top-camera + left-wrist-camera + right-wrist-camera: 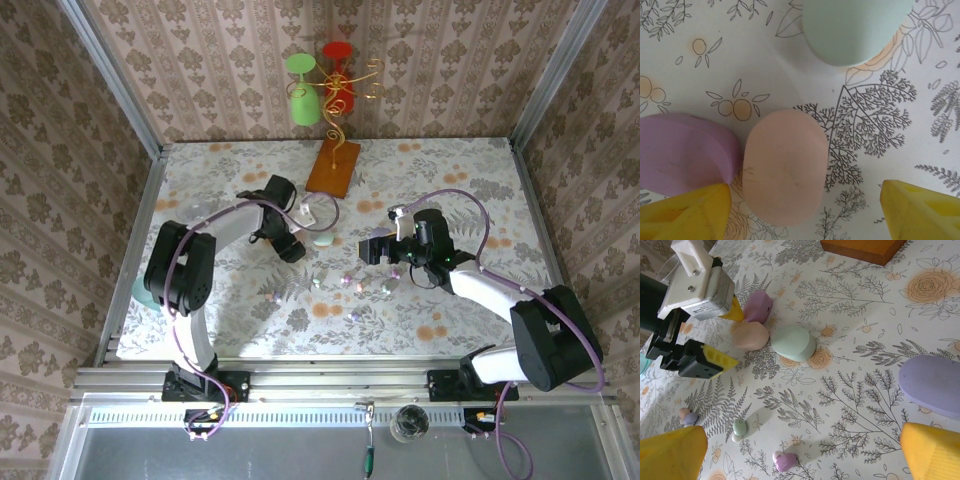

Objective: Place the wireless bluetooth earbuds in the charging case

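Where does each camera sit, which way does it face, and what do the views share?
Top external: above and behind the bases, looking down on the floral table; both arms, left gripper, right gripper.
Left wrist: on the left wrist, looking straight down at a pink case; its yellow fingertips flank it.
Right wrist: low, looking across the table toward the left gripper; its own yellow fingertips sit in the bottom corners.
Shared: both wrist views show the pink case, a purple case and a mint case.
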Robot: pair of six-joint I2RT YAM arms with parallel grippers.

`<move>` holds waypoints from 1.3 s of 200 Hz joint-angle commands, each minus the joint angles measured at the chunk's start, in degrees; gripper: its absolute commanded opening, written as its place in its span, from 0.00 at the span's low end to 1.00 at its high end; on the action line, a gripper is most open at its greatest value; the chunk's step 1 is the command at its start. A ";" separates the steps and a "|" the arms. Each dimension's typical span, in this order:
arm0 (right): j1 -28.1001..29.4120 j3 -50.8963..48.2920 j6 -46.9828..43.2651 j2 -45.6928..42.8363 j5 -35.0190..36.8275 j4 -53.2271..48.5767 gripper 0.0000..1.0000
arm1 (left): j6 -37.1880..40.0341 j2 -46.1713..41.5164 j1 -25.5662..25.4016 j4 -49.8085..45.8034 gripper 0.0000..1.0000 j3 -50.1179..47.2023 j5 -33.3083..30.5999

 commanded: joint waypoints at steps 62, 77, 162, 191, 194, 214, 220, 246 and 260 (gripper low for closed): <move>0.36 0.62 0.49 1.39 0.94 1.95 1.00 | -0.74 7.46 -0.53 -7.90 0.72 7.79 -2.27; 0.36 0.70 0.63 1.39 1.07 2.05 1.00 | -0.62 7.81 -0.60 -8.60 0.65 8.23 -2.51; 0.36 1.84 3.76 3.36 1.58 3.17 1.00 | -0.08 5.91 -0.72 -7.27 0.34 5.05 -2.48; 0.36 2.49 7.23 2.18 3.83 1.34 1.00 | 0.85 2.68 -0.72 -3.88 0.32 2.14 -1.27; 0.36 2.54 7.41 2.18 3.92 1.20 1.00 | 1.09 2.29 -0.78 -3.50 0.32 1.74 -1.16; 0.38 1.80 10.67 -0.39 3.80 2.48 1.00 | 2.61 -1.26 -0.80 -0.47 0.32 -0.89 0.29; 0.29 1.74 12.62 -0.76 3.88 2.61 1.00 | 3.04 -2.50 -0.80 0.75 0.32 -1.74 1.04; 0.27 3.86 18.68 -0.68 0.85 -1.17 0.99 | 5.32 -7.53 -1.27 5.67 0.33 -5.31 6.59; 0.28 4.60 22.12 -0.04 -3.56 -0.96 0.97 | 7.61 -9.92 -2.29 8.58 0.33 -7.37 8.93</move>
